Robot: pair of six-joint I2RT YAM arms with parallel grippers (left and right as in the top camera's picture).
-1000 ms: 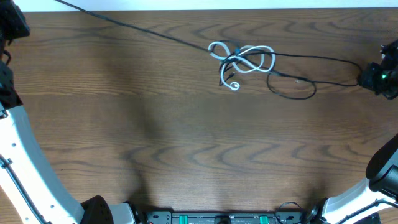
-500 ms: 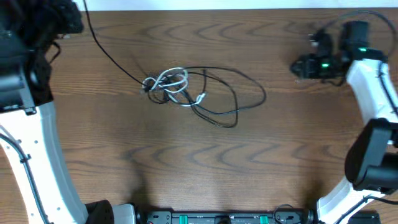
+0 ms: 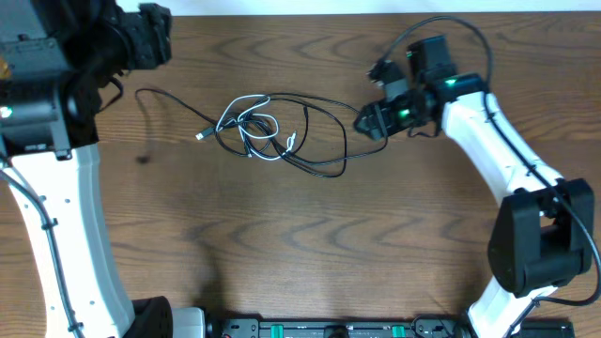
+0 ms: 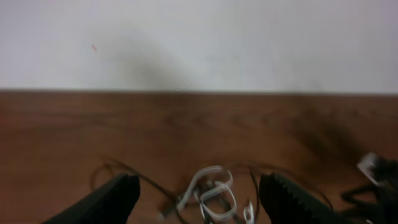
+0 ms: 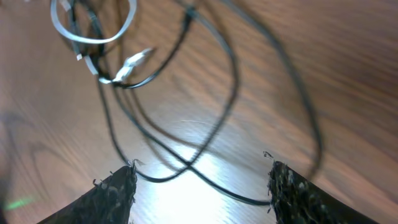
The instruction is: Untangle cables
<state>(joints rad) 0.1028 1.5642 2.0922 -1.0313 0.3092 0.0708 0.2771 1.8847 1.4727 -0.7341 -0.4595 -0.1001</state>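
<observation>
The cables [image 3: 258,131] are seen tangled on the table [image 3: 282,263], left of centre toward the far edge, with the white cable [image 5: 93,41] looped among the black cable [image 5: 234,81]. The left gripper [image 3: 155,36] is seen far left and the right gripper [image 3: 364,120] just right of the loops. Both jaws are spread wide, with nothing gripped.

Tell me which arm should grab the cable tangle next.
Right. The right gripper hangs open beside the loops of the black cable; the left gripper, also open, sits much farther away.
</observation>
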